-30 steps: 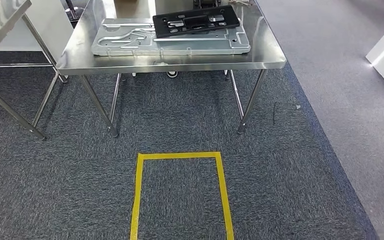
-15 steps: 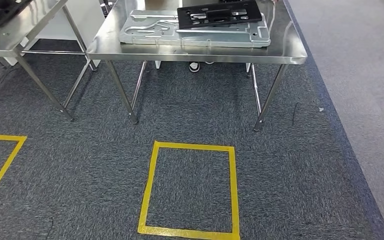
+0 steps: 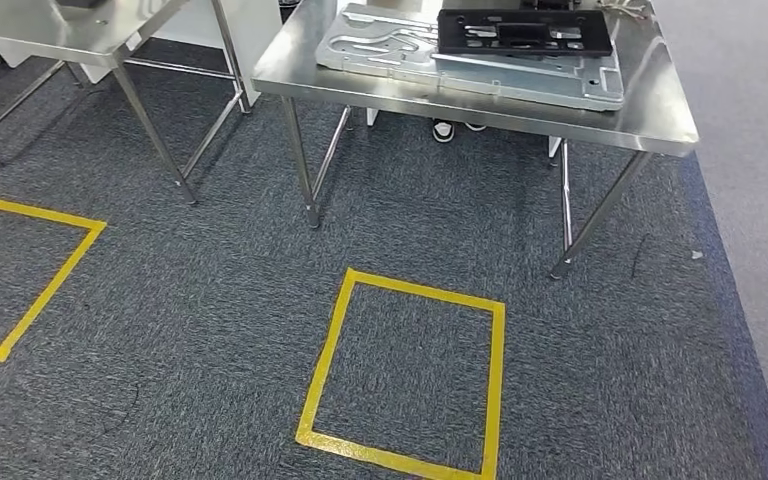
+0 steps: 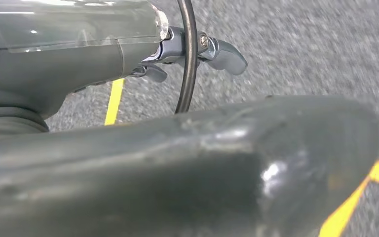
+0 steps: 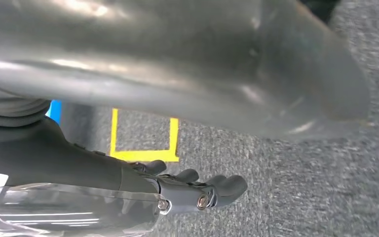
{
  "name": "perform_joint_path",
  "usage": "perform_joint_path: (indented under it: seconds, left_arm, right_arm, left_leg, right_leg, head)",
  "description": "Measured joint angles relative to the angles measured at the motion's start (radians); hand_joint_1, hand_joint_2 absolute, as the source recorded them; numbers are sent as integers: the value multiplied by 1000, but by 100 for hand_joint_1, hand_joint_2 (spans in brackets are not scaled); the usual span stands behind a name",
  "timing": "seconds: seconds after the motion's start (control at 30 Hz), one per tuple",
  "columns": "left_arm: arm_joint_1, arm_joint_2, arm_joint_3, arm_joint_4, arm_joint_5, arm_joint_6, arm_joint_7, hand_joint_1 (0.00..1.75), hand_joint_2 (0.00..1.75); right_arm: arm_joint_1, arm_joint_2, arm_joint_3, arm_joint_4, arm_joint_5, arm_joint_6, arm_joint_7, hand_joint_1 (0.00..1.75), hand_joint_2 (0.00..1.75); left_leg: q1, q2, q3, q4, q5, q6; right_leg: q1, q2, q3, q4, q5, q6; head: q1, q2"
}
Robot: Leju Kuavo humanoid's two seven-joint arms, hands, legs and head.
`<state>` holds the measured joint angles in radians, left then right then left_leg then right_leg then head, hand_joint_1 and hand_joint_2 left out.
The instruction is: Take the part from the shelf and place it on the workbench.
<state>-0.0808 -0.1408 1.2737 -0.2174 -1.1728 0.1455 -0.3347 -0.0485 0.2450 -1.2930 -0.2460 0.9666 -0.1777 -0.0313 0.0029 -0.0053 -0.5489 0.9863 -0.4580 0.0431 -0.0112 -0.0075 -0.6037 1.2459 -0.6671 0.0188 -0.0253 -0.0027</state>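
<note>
At the upper right of the head view, the steel table (image 3: 660, 125) carries a black perforated plastic part (image 3: 523, 31) lying on a grey stamped metal plate (image 3: 390, 45). The view has swung left since a second ago, so the robot is turning. The left hand (image 4: 197, 54) and right hand (image 5: 197, 190) hang empty, fingers loosely apart.
</note>
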Motion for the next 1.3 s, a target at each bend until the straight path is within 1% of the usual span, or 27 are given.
perform_joint_path:
  seconds: [0.03, 0.07, 0.1, 0.17, 0.23, 0.3, 0.37, 0.43, 0.47, 0.5, 0.53, 0.57, 0.63, 0.7, 0.73, 0.8, 0.83, 0.9, 0.97, 1.0, 1.03, 1.07, 1.1, 1.13, 1.2, 1.27, 1.3]
  left_arm:
    - [1, 0, 1, 0, 0, 1, 5, 0, 0]
    - [2, 1, 3, 0, 1, 1, 9, 0, 0]
    - [2, 1, 3, 0, 1, 1, 11, 0, 0]
    - [2, 0, 4, 0, 3, 1, 15, 0, 0]
    - [0, 0, 5, 0, 7, 1, 18, 0, 0]
    - [1, 2, 9, 0, 10, 1, 18, 0, 0]
    - [3, 4, 13, 0, 11, 0, 18, 0, 0]
    - [1, 6, 17, 0, 12, 0, 18, 0, 0]
    - [-1, 7, 18, 0, 14, 0, 19, 0, 0]
    - [-2, 8, 19, 0, 15, 0, 20, 0, 0]
    - [-1, 9, 20, 0, 17, 0, 23, 0, 0]
    - [0, 10, 21, 0, 18, 0, 25, 0, 0]
    - [0, 13, 22, 0, 20, 0, 32, 0, 0]
    - [-3, 15, 23, 0, 21, 0, 38, 0, 0]
    - [-5, 16, 24, 0, 22, 0, 41, 0, 0]
    - [-4, 17, 27, 0, 23, 0, 43, 0, 0]
    - [-3, 17, 28, 0, 23, 0, 42, 0, 0]
    - [-3, 18, 29, 0, 24, -1, 37, 0, 0]
    - [-6, 18, 29, 0, 24, -3, 29, 0, 0]
    - [-8, 18, 29, 0, 24, -4, 24, 0, 0]
    - [-8, 18, 29, 0, 24, -6, 20, 0, 0]
    - [-8, 18, 30, 0, 24, -7, 16, 0, 0]
    - [-7, 18, 30, 0, 24, -9, 14, 0, 0]
    - [-6, 18, 30, 0, 24, -10, 12, 0, 0]
    - [-7, 16, 30, 0, 24, -12, 10, 0, 0]
    - [-8, 14, 30, 0, 25, -12, 9, 0, 0]
    - [-9, 13, 30, 0, 25, -12, 9, 0, 0]
  right_arm:
    - [1, -1, 1, 0, 2, 0, 1, 0, 0]
    - [2, -1, 2, 1, 4, 2, 2, 0, 0]
    - [2, -1, 4, 1, 5, 3, 3, 0, 0]
    - [5, -3, 8, 2, 10, 6, 4, 0, 0]
    - [5, -5, 10, 3, 15, 6, 5, 0, 0]
    - [3, -5, 14, 4, 18, 6, 7, 0, 0]
    - [3, -6, 16, 5, 20, 8, 9, 0, 0]
    - [5, -6, 17, 6, 23, 11, 10, 0, 0]
    - [7, -6, 17, 6, 25, 11, 10, 0, 0]
    - [8, -7, 18, 6, 28, 12, 10, 0, 0]
    - [8, -7, 19, 7, 31, 14, 10, 0, 0]
    - [8, -7, 21, 7, 34, 15, 11, 0, 0]
    - [6, -7, 26, 8, 39, 18, 12, 0, 0]
    - [4, -7, 31, 9, 41, 19, 13, 0, 0]
    - [3, -8, 32, 9, 43, 19, 13, 0, 0]
    - [-1, -8, 35, 9, 46, 19, 11, 0, 0]
    - [-4, -9, 37, 9, 47, 19, 10, 0, 0]
    - [-5, -12, 40, 9, 49, 20, 7, 0, 0]
    - [-3, -15, 41, 9, 50, 24, 2, 0, 0]
    - [-2, -16, 41, 9, 51, 27, -1, 0, 0]
    - [-2, -17, 41, 9, 51, 29, -4, 0, 0]
    - [-2, -17, 42, 9, 52, 30, -6, 0, 0]
    - [-2, -18, 42, 10, 53, 31, -8, 0, 0]
    - [-2, -18, 42, 10, 53, 31, -8, 0, 0]
    - [-1, -21, 42, 10, 54, 31, -8, 0, 0]
    - [-1, -24, 43, 12, 55, 33, -8, 0, 0]
    - [-2, -24, 43, 12, 55, 34, -7, 0, 0]
  left_leg:
    - [-1, -13, -1, 2, 0, 0]
    - [-1, -25, -2, 5, 0, 0]
    - [-1, -38, -2, 8, 0, -1]
    - [-2, -61, -6, 16, -1, -6]
    - [-1, -79, -17, 23, 1, -19]
    - [1, -95, -26, 23, 6, -32]
    - [1, -70, -40, 49, -12, -42]
    - [3, -23, -85, 148, -72, -52]
    - [6, -12, -116, 216, -106, -57]
    - [9, -6, -139, 271, -128, -62]
    - [11, -3, -147, 296, -131, -66]
    - [13, 1, -136, 280, -115, -68]
    - [15, 25, -63, 155, -57, -68]
    - [11, 59, -3, 45, -25, -60]
    - [8, 67, 7, 23, -23, -55]
    - [5, 52, 3, 19, -22, -43]
    - [6, 43, 3, 16, -18, -37]
    - [9, 26, 3, 10, -10, -23]
    - [8, 8, -2, 9, -4, -13]
    - [6, -4, -5, 9, -3, -11]
    - [5, -16, -6, 10, -2, -10]
    - [3, -29, -7, 11, -2, -9]
    - [2, -42, -6, 12, -2, -9]
    - [1, -55, -5, 14, -2, -10]
    - [0, -79, -8, 20, -2, -14]
    - [2, -99, -17, 24, 0, -25]
    - [3, -104, -20, 26, 1, -29]
  right_leg:
    - [-1, 2, -13, 20, 8, 0]
    - [-1, 5, -7, -2, 36, -1]
    - [-2, 13, 15, -57, 78, -3]
    - [-3, 56, 67, -184, 140, -11]
    - [-2, 83, 86, -240, 152, -15]
    - [-2, 67, 85, -246, 155, -21]
    - [-8, 43, 89, -257, 162, -33]
    - [-9, 16, 90, -263, 166, -41]
    - [-9, 2, 89, -263, 166, -42]
    - [-8, -12, 88, -262, 166, -42]
    - [-8, -26, 87, -261, 165, -41]
    - [-8, -38, 86, -260, 164, -40]
    - [-8, -60, 89, -256, 160, -34]
    - [-4, -78, 92, -252, 155, -24]
    - [-2, -85, 94, -251, 153, -19]
    - [0, -99, 99, -254, 153, -7]
    - [-3, -96, 101, -252, 150, -1]
    - [-6, -56, 83, -206, 113, 8]
    - [-8, -10, 25, -86, 44, 10]
    - [-7, -2, -8, -19, 17, 9]
    - [-7, 2, -31, 25, 7, 8]
    - [-7, 4, -39, 37, 16, 6]
    - [-7, 7, -26, 4, 47, 3]
    - [-7, 17, 3, -58, 88, -2]
    - [-6, 60, 58, -187, 145, -13]
    - [-3, 85, 76, -235, 155, -18]
    - [-2, 83, 75, -239, 156, -17]
  head:
    - [0, 0]
    - [0, 0]
    - [0, 0]
    - [0, 0]
    - [0, 0]
    - [0, 0]
    - [0, 0]
    - [-1, 0]
    - [-1, 0]
    - [-1, 0]
    - [-1, 0]
    - [-1, 0]
    - [-1, 0]
    - [-1, 0]
    - [-1, 0]
    - [-1, 0]
    - [-1, 0]
    - [-1, 0]
    - [-1, 0]
    - [-1, 0]
    - [-1, 0]
    - [-1, 0]
    - [-1, 0]
    - [-1, 0]
    - [-1, 0]
    - [-1, 0]
    - [-1, 0]
